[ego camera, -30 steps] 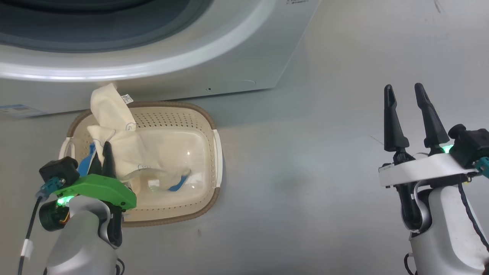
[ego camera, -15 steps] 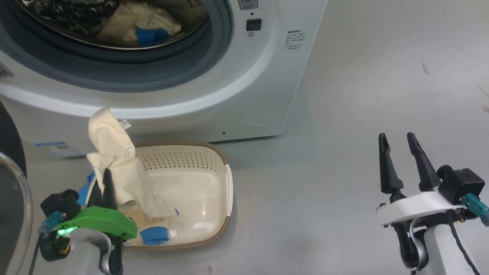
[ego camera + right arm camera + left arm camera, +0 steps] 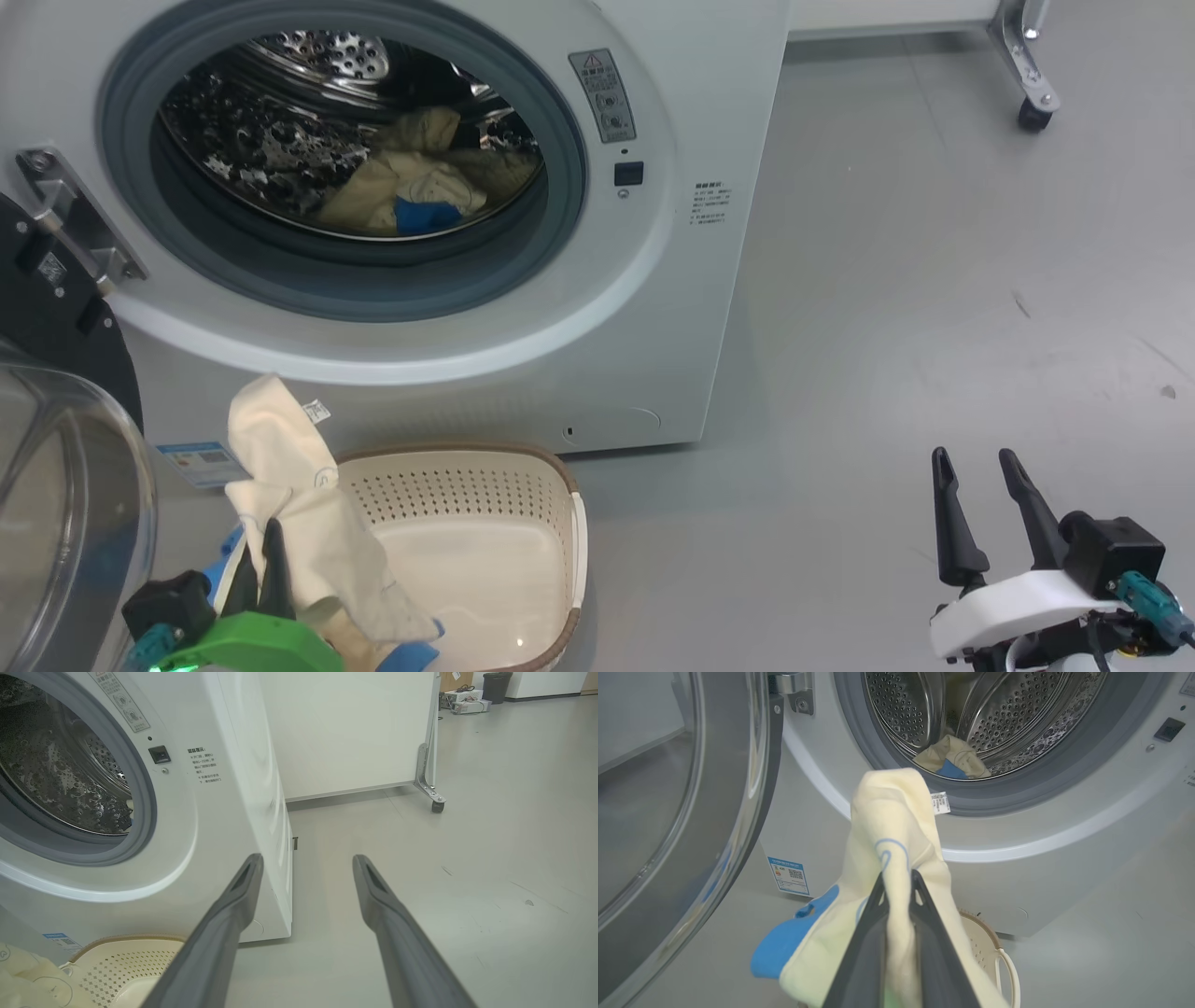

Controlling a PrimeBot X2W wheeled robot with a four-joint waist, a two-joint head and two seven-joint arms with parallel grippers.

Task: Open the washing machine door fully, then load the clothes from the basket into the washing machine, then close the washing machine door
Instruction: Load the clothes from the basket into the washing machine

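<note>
White washing machine [image 3: 709,280] w/ door [image 3: 691,812] swung wide at L: step 1 judged done. Cream basket [image 3: 448,495] in front, inner floor mostly bare; some clothes [image 3: 411,187] already in drum, one garment [image 3: 896,826] raised just above basket. L gripper [image 3: 899,877] clamped on that garment, R gripper [image 3: 306,863] fingers apart, holding nothing; remaining: load it, shut door.

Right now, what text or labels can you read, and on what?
Nothing reads clearly.
Grey sticker on the washing machine: warning triangle, print too small.
Printed lines below it: blurred.
Blue label sticker: QR code, text too small.
White tag on the clothes: unreadable.
</note>
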